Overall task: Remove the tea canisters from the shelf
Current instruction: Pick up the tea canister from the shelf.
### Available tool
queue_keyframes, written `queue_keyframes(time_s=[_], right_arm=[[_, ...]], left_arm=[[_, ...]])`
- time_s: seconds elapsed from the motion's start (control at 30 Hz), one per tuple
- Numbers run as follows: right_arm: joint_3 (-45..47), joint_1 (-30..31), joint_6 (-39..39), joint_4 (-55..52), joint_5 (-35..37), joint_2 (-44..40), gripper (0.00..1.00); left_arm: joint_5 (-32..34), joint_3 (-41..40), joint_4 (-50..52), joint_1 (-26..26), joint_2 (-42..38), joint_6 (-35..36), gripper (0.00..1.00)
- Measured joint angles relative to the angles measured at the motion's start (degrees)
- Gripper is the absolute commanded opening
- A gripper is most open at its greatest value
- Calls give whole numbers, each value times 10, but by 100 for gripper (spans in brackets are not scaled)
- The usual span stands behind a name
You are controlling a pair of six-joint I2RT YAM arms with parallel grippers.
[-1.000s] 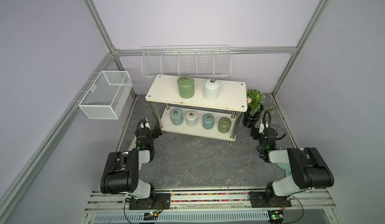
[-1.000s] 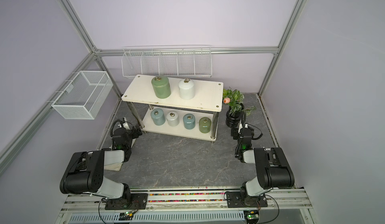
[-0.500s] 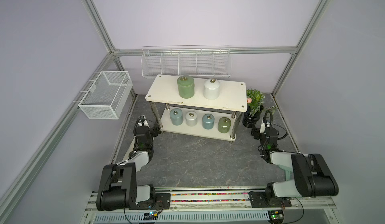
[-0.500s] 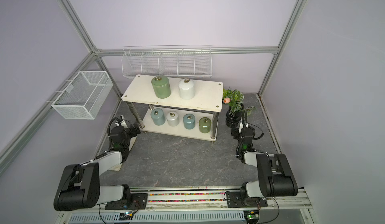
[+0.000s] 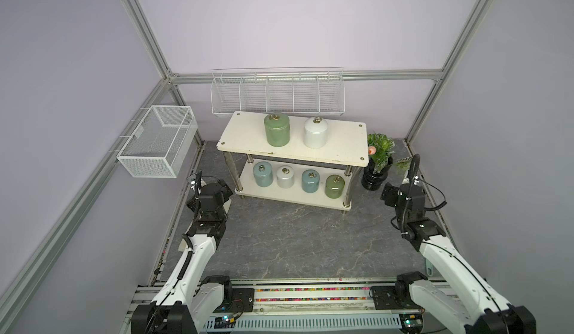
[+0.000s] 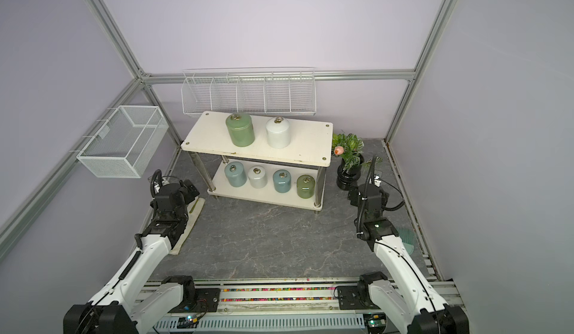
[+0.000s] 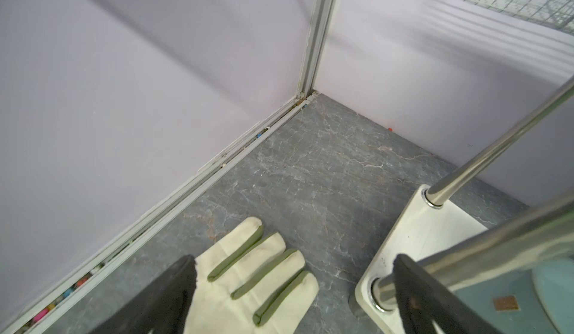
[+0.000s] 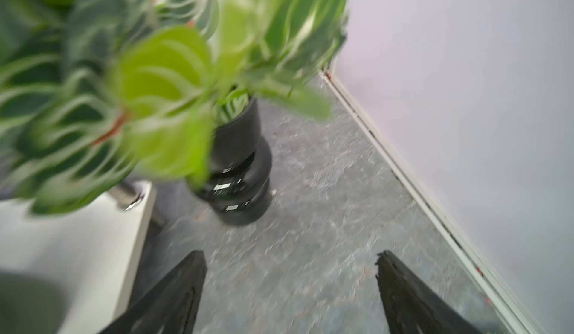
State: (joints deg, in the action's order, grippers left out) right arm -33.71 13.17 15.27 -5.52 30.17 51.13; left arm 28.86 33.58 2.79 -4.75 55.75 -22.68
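Observation:
The shelf (image 5: 335, 143) (image 6: 307, 143) stands at the back in both top views. Its top board carries a green tea canister (image 5: 276, 129) and a white one (image 5: 316, 132). The lower board holds a row of blue-grey (image 5: 262, 175), white (image 5: 285, 176), blue-grey (image 5: 311, 181) and green (image 5: 334, 186) canisters. My left gripper (image 5: 226, 189) (image 7: 295, 257) is open and empty, low beside the shelf's left front post (image 7: 385, 289). My right gripper (image 5: 385, 194) (image 8: 291, 253) is also open and empty, over bare floor to the right of the shelf.
A cream and green glove (image 7: 248, 273) (image 6: 189, 220) lies on the floor under the left gripper. A plant in a black vase (image 5: 374, 177) (image 8: 239, 174) stands just ahead of the right gripper. White wire baskets hang on the left wall (image 5: 158, 139) and back wall (image 5: 278, 94).
Both arms have unfolded, their elbows dropping back toward the front rail. The grippers stay close to the shelf's two ends, and both stay open.

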Motion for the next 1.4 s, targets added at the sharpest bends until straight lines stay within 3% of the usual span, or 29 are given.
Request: queue_keyframes(time_s=[0.4,0.7,1.17,1.4], right_arm=[[-9,196,66,-172,29,-65,89],[-24,300,74,-206,29,-92,89],[-158,518,-50,-221,21,2,89],[-225,556,-118,-171,13,34,89]], left_arm=[[12,98,162,-75,-20,-68,100],[7,171,265,-85,-49,-85,100],[-33,223,328,-85,-75,-83,100],[-85,228,330,-85,-108,-67,100]])
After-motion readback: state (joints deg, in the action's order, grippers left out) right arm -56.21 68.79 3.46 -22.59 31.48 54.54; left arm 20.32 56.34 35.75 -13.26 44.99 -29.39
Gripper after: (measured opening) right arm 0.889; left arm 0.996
